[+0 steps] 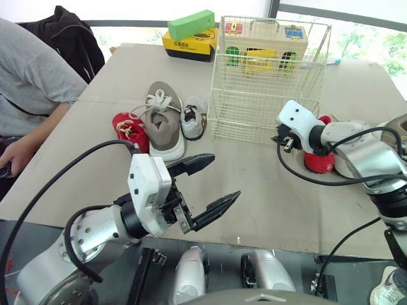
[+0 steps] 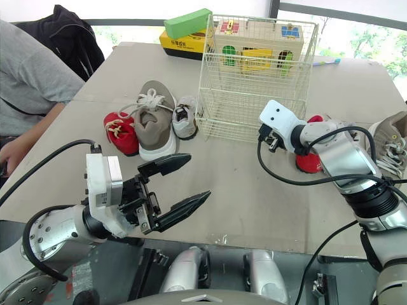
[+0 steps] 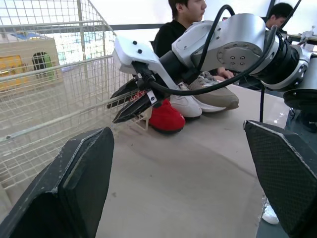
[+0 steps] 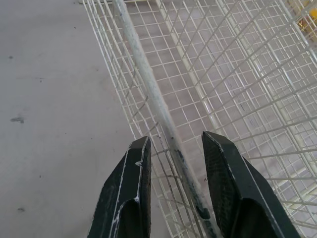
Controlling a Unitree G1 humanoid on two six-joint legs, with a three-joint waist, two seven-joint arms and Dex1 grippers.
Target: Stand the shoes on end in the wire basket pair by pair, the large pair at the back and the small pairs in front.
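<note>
The empty white wire basket (image 1: 267, 95) stands at the back middle of the table. To its left lie a small red shoe (image 1: 129, 130), a large grey-beige sneaker (image 1: 162, 121) and a small white shoe (image 1: 193, 119). To its right sit another small red shoe (image 1: 320, 160), a white shoe (image 3: 185, 105) and a large grey sneaker (image 2: 389, 143). My right gripper (image 1: 278, 136) is at the basket's near right corner, fingers apart on either side of a basket wire (image 4: 163, 116). Near the table's front edge, my left gripper (image 1: 226, 176) hovers open and empty.
A person (image 1: 32, 82) sits at the table's left side. A yellow box (image 1: 189, 44) with a green block on top stands at the back. A toy house box (image 1: 267, 39) sits behind the basket. Bare tabletop (image 1: 254, 184) lies between my two grippers.
</note>
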